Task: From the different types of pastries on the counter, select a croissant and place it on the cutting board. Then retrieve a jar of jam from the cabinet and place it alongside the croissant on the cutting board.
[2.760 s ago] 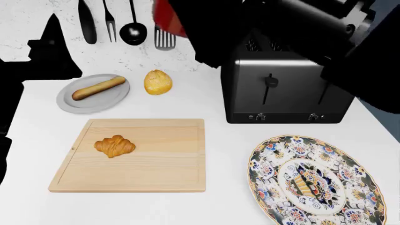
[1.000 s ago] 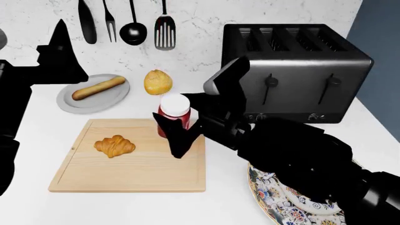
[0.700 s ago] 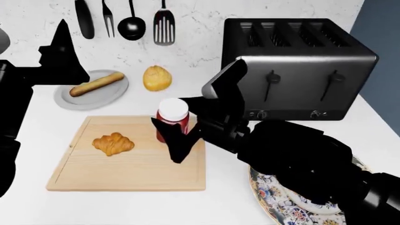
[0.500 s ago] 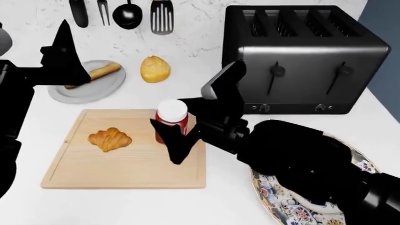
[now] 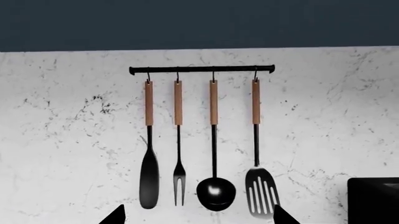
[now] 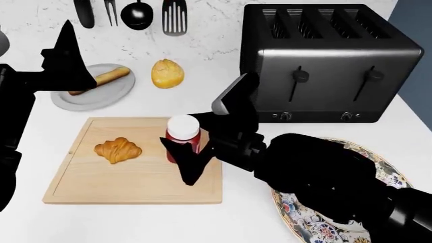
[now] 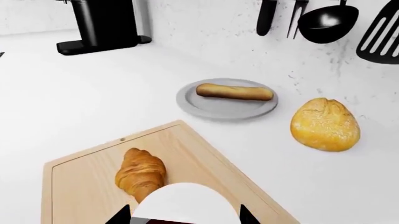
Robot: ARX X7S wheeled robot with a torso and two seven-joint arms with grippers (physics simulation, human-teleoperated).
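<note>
The golden croissant [image 6: 118,150] [image 7: 140,172] lies on the left half of the light-wood cutting board [image 6: 121,177] [image 7: 81,186] on the white counter [image 6: 202,223]. To its right the jar of jam [image 6: 183,140], dark red with a white lid [image 7: 187,205], stands upright at the board's right part. My right gripper [image 6: 196,136] [image 7: 184,215] is shut on it, one finger on each side. I cannot tell whether its base touches the board. My left gripper [image 6: 64,55] [image 5: 196,219] is raised at the left, open and empty, facing the wall.
A black toaster [image 6: 324,61] stands at the back right and a floral plate [image 6: 337,217] lies in front of it, partly under my right arm. A grey plate [image 6: 74,101] with the bread stick [image 6: 101,80] and a round bun [image 6: 167,73] sit behind the board. Utensils [image 5: 212,140] hang on the wall.
My right arm brought the jar down from high near the wall to the board beside the croissant, lowering it slightly in the last second. The croissant has not moved on the board.
</note>
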